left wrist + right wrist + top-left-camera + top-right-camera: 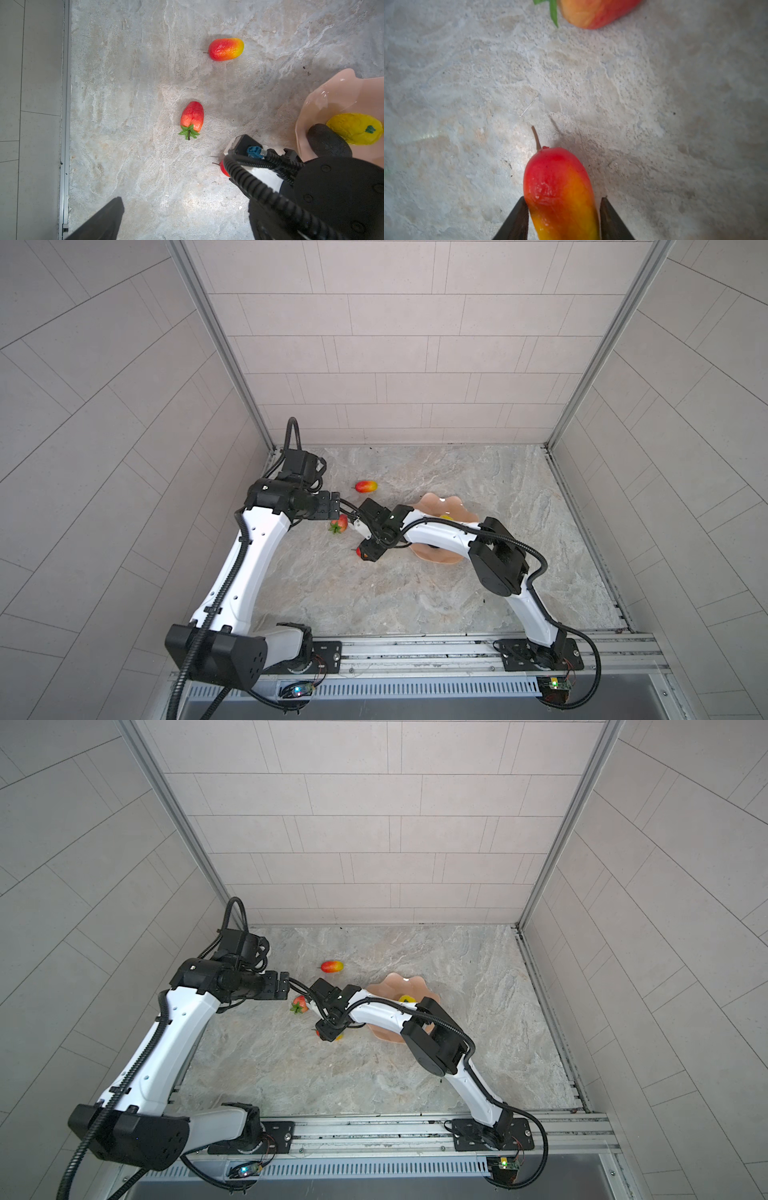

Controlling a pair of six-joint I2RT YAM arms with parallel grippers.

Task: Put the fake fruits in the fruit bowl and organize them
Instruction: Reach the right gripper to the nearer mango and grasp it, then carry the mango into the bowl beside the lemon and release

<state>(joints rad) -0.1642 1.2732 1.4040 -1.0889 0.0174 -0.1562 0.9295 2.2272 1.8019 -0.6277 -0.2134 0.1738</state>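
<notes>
Nearest the robot's base, the right pincer [563, 198] has reached across to the left of the bowl [336, 83]. Its two dark fingers [519, 216] press against the flanks of the near mango [558, 187], gripping it about midway along its length. The mango's red stem end points away from the wrist and its yellow end lies back between the jaws. It sits low on the marble table [145, 83], with its shadow right beside it.

The right arm passes over the bowl and hides part of it in both top views. The salmon-pink bowl stands on the table, just right of the held mango. Inside it lie the avocado [326, 141] and the citrus [353, 128], touching each other, with the avocado against the wall nearer the mango.

A little farther back and to the left, the strawberry [192, 116] lies on its side on the bare table, clear of the bowl and both mangoes.

The left pincer [347, 506] hangs over the table close by the strawberry. Its jaws are spread wide and hold nothing.

Farthest back, the far mango [226, 49] lies alone on the table, well apart from the bowl.
</notes>
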